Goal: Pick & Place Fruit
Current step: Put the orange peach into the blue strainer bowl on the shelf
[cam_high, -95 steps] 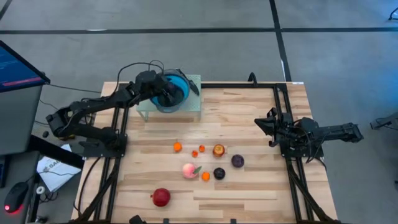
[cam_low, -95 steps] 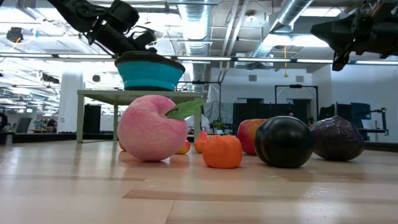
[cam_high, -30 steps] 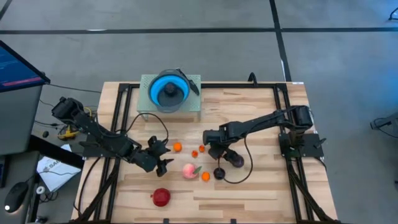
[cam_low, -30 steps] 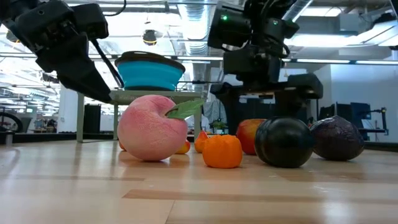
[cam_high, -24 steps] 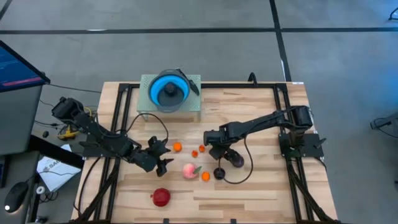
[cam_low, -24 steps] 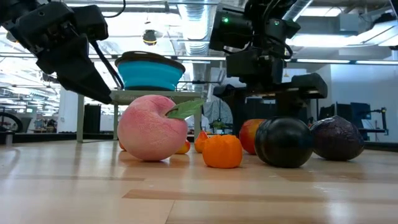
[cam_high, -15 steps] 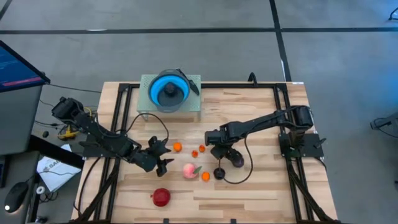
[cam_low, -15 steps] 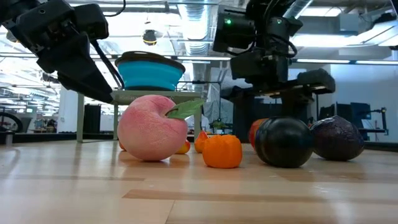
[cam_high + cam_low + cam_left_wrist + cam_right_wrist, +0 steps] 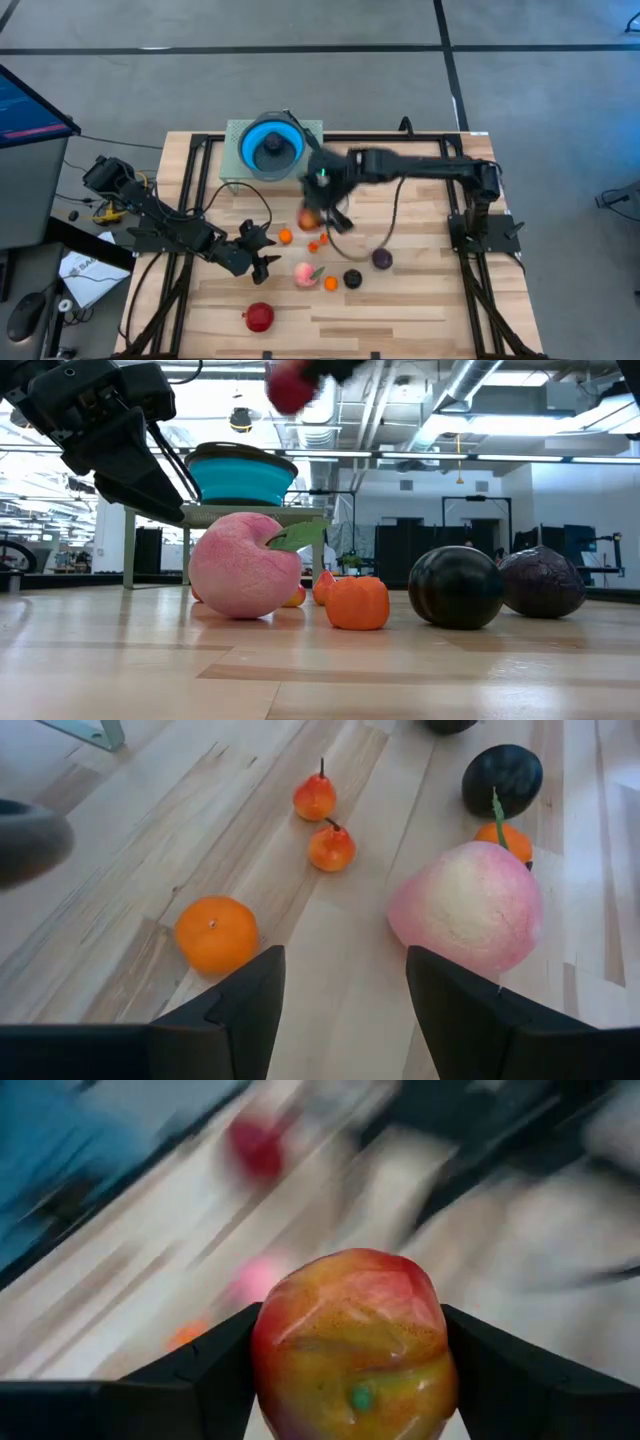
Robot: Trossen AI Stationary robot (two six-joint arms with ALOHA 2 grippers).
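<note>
My right gripper (image 9: 350,1380) is shut on a red-and-yellow fruit (image 9: 308,218), which shows high up and blurred in the low view (image 9: 292,388), above the blue bowl (image 9: 272,148). On the table rest a pink peach (image 9: 303,272), an orange (image 9: 285,236), two tiny orange fruits (image 9: 318,243), a dark plum (image 9: 352,279), a purple plum (image 9: 382,259) and a red apple (image 9: 259,317). My left gripper (image 9: 345,1010) stands open low over the table, left of the peach (image 9: 466,907) and near the orange (image 9: 216,933). My right gripper pinches the red-and-yellow fruit between its two fingers, one on each of its opposite sides (image 9: 268,1350). The fruit fills the gap between the fingers. It is lifted well clear of the table.
The blue bowl sits on a raised pale stand (image 9: 305,180) at the table's far edge, with a dark round thing inside. Black frame rails (image 9: 455,200) run along the left and right sides. A small orange (image 9: 331,283) lies beside the dark plum.
My right gripper has taken hold of the red-and-yellow fruit among the plums, lifted it clear and swung it up and toward the table's far left, toward the bowl. The other fruits have stayed in place.
</note>
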